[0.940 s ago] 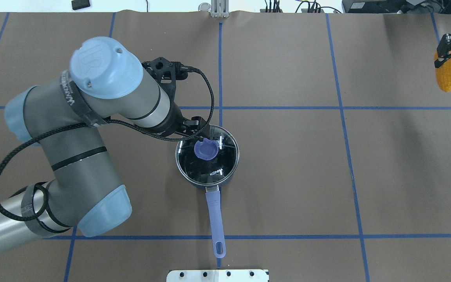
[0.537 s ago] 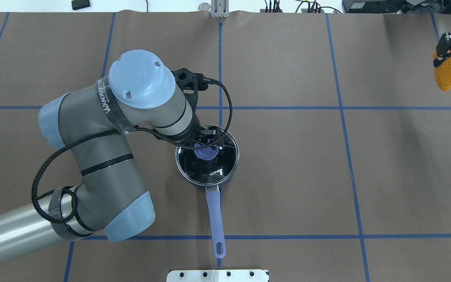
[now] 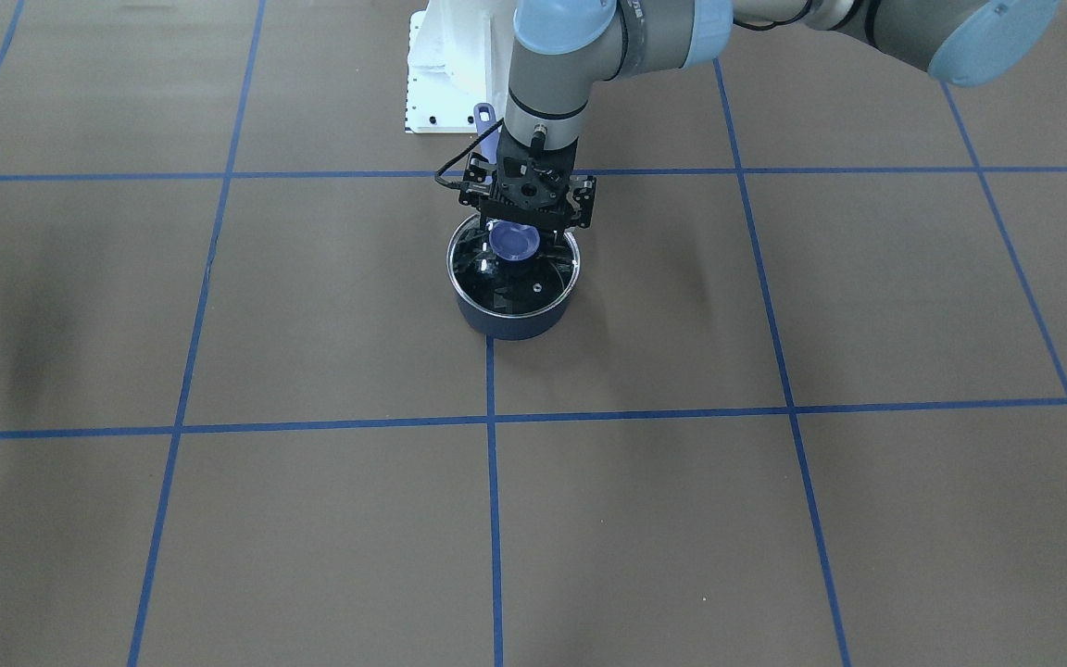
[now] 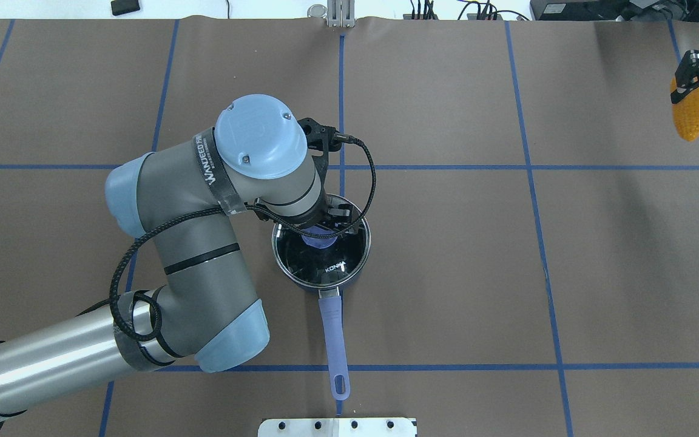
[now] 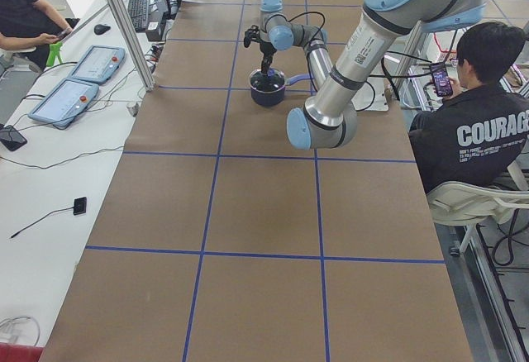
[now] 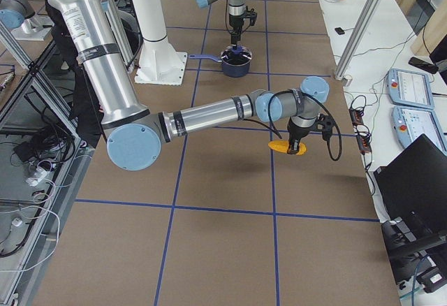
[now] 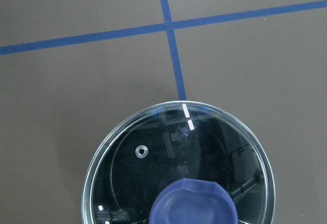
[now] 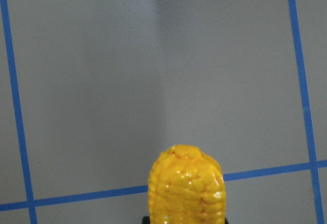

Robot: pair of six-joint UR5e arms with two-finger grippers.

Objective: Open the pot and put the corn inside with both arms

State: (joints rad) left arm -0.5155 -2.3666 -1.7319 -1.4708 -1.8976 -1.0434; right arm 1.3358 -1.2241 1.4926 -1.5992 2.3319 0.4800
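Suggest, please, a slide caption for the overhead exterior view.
Left gripper hovers over the blue knob of the lid on the pot; right gripper holds the corn aloft at far right.

Grey jointed arms (image 4: 195,255) — light-blue joint caps (image 4: 260,135), black braided cable (image 4: 374,177), lettered strap (image 4: 209,167)

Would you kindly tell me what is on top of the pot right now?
A clear glass lid with a blue knob covers the pot; the left tool hangs over the knob. Its fingers' grip is hidden, and reflections obscure the pot's inside.
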